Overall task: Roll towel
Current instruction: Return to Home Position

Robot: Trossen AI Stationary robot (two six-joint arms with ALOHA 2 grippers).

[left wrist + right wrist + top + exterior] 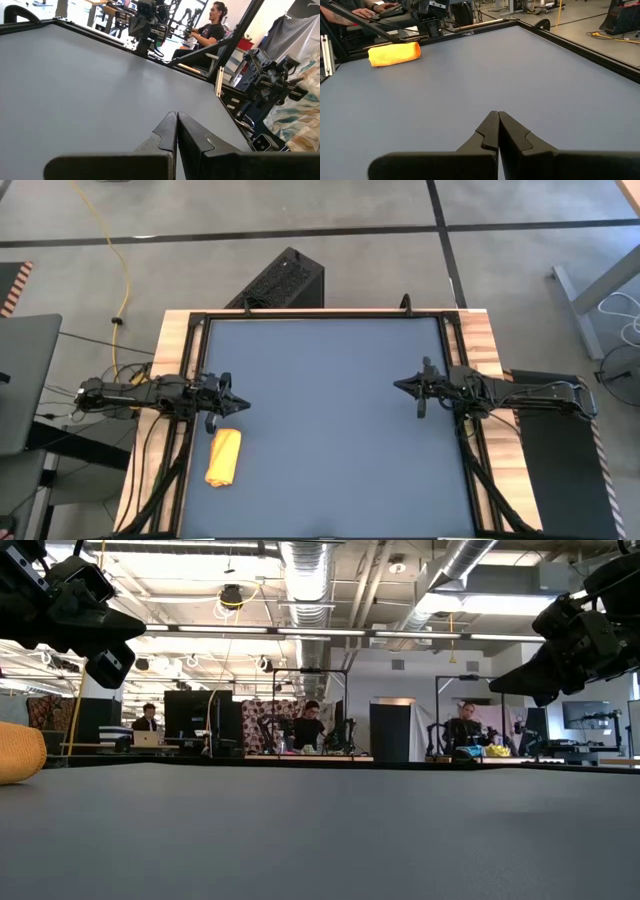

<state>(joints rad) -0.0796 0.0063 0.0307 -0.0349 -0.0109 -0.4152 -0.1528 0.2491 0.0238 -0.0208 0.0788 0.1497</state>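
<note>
Yellow towel (223, 457) roll | low-view cropped | left fingers (167, 131), right fingers (490, 131) pinched

Both our arms wait at opposite sides.
Our left gripper (241, 406) and right gripper (398, 384) point toward each other, held aloft, fingers pressed together.

A dark blue-grey counter (330, 430) is bordered by a black frame (320, 315) and flanked by light wooden strips (488, 340). On it the yellow-orange towel (223, 457) is laid, rolled into a short cylinder, close to the left edge and well apart from the other sides.
</note>
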